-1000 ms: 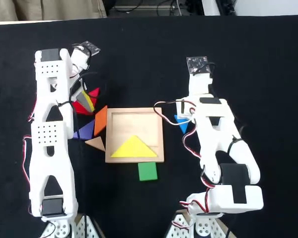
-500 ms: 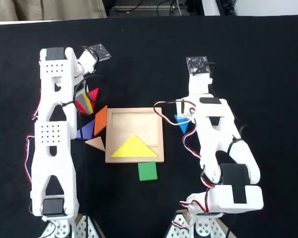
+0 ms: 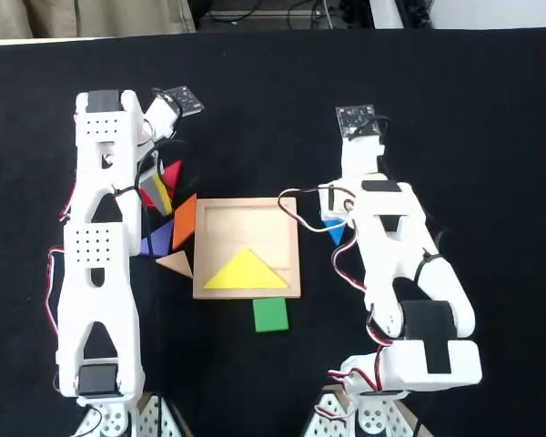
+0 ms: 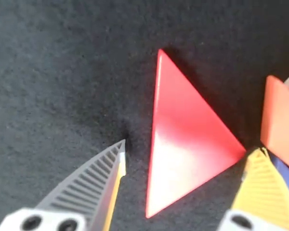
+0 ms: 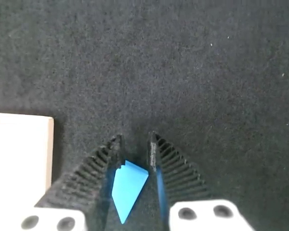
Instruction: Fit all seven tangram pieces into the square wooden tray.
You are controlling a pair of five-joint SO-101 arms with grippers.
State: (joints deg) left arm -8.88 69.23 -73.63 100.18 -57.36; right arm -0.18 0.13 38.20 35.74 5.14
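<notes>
Hovering over blue, straddling red

Nearest the arm bases, the green square (image 3: 270, 314) lies just outside the wooden tray (image 3: 246, 204), and the yellow triangle (image 3: 244, 271) sits inside against that near edge. The right gripper (image 5: 135, 139) hovers empty over the blue piece (image 5: 127, 185), just beside the tray's right side. Left of the tray lie the tan triangle (image 3: 176, 263), purple piece (image 3: 156, 239) and orange piece (image 3: 184, 219). Farthest out, the left gripper (image 4: 187, 150) is spread wide, a finger on either side of the red triangle (image 4: 183, 115), which lies flat on the black table (image 3: 473, 109).

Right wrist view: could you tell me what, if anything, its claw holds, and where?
The right claw holds nothing; the blue piece lies on the table beneath it.
</notes>
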